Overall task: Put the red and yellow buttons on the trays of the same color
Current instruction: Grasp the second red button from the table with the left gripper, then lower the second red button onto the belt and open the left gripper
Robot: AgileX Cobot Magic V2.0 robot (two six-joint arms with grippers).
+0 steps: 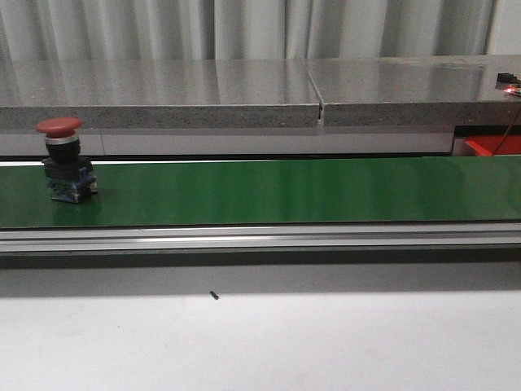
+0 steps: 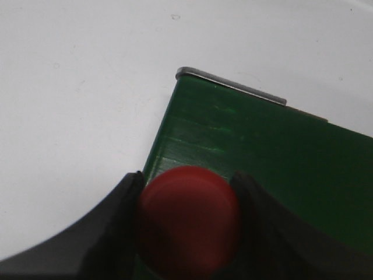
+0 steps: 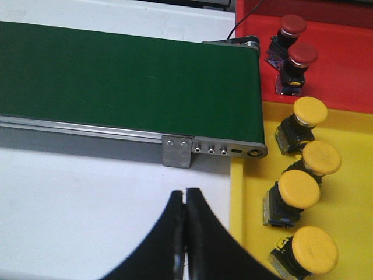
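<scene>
In the left wrist view my left gripper has its fingers pressed against both sides of a red button cap, over the end corner of the green belt. That gripper is outside the front view. There, a red button on a black and blue base stands alone on the belt at the left. My right gripper is shut and empty over the white table, beside the yellow tray. That tray holds several yellow buttons. The red tray holds two red buttons.
The belt's metal end bracket juts toward the right gripper. A grey stone shelf runs behind the belt. A corner of the red tray shows at the far right. A small black speck lies on the white table.
</scene>
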